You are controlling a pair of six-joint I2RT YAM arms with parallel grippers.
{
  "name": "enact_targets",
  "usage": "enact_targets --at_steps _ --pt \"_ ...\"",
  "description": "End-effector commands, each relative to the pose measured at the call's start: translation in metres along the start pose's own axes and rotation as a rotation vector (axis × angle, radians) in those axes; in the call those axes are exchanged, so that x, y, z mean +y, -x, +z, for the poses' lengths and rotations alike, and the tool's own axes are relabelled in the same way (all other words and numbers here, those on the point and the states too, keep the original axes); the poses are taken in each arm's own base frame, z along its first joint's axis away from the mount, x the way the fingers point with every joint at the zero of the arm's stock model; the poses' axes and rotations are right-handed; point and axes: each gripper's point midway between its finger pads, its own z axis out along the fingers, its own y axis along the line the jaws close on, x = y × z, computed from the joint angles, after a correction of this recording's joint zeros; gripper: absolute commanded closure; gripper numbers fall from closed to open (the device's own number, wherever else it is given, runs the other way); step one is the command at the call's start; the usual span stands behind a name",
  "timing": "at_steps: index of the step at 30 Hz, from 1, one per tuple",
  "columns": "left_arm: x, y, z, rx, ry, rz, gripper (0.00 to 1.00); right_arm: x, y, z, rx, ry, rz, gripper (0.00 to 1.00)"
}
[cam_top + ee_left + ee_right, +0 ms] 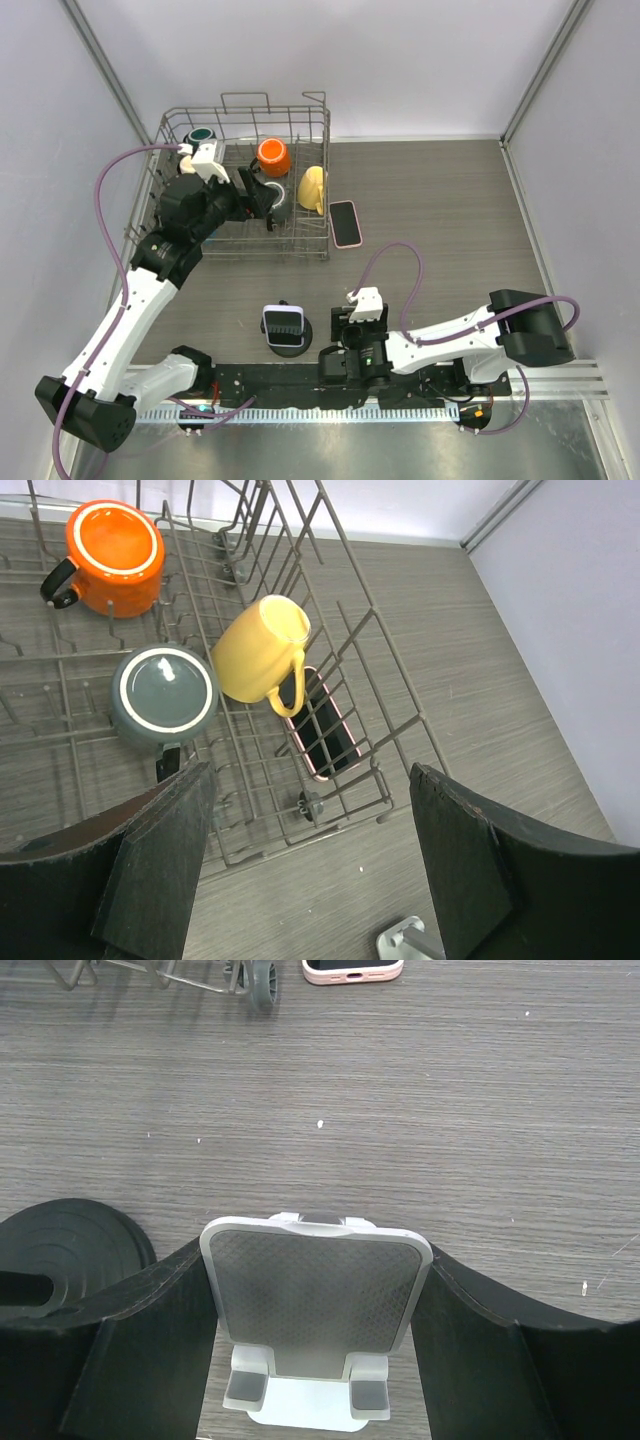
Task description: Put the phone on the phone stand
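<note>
The phone, black with a pink rim, lies flat on the table just right of the dish rack; it also shows through the rack wires and at the top edge of the right wrist view. The white phone stand, with its grey textured back plate, stands upright near the table's front. My right gripper is shut on it, with a finger pressed against each side edge of the plate. In the top view this gripper hides the stand. My left gripper hangs open and empty over the rack.
The wire dish rack at the back left holds an orange mug, a yellow mug and a grey-green cup. A black round base carrying a small purple-framed device stands just left of the right gripper.
</note>
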Motion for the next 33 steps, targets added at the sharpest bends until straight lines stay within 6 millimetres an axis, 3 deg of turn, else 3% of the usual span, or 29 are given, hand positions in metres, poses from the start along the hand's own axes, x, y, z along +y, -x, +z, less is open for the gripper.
enact_targets --at_steps 1,4,11,17,20,23,24,27,28,29,31,32,33 --pt "-0.011 0.016 -0.006 -0.06 -0.053 0.024 0.18 0.011 0.014 -0.004 -0.021 0.038 0.058 0.29" --pt "-0.011 0.015 -0.006 -0.056 -0.054 0.022 0.18 0.017 0.014 -0.005 -0.013 0.061 0.031 0.17" --pt "-0.012 0.013 -0.004 -0.047 -0.062 0.021 0.18 0.023 0.029 -0.012 -0.007 0.115 0.049 0.12" --pt "-0.012 0.012 -0.004 -0.046 -0.062 0.021 0.18 0.025 0.077 -0.024 -0.03 0.223 0.019 0.13" --pt "-0.012 0.012 -0.004 -0.047 -0.064 0.022 0.18 0.012 0.103 -0.019 -0.024 0.259 0.072 0.14" --pt "-0.012 0.012 -0.004 -0.046 -0.062 0.023 0.18 -0.013 0.12 -0.004 -0.024 0.257 0.129 0.14" --pt "-0.012 0.012 -0.004 -0.045 -0.064 0.024 0.18 -0.022 0.116 0.01 0.023 0.26 0.142 0.14" --pt "-0.012 0.011 -0.003 -0.04 -0.067 0.022 0.18 -0.031 0.127 0.026 0.072 0.317 0.171 0.15" --pt "-0.013 0.011 -0.004 -0.041 -0.068 0.021 0.18 -0.047 0.133 0.044 0.078 0.266 0.196 0.16" --pt "-0.013 0.011 -0.003 -0.039 -0.069 0.021 0.18 -0.05 0.134 0.053 0.094 0.269 0.172 0.17" --pt "-0.013 0.011 -0.004 -0.039 -0.069 0.019 0.18 -0.051 0.148 0.074 0.157 0.354 0.226 0.18" --pt "-0.012 0.011 -0.003 -0.04 -0.067 0.022 0.18 -0.048 0.133 0.094 0.24 0.357 0.226 0.19" --pt "-0.012 0.01 -0.003 -0.038 -0.065 0.02 0.18 -0.05 0.144 0.106 0.257 0.367 0.264 0.21"
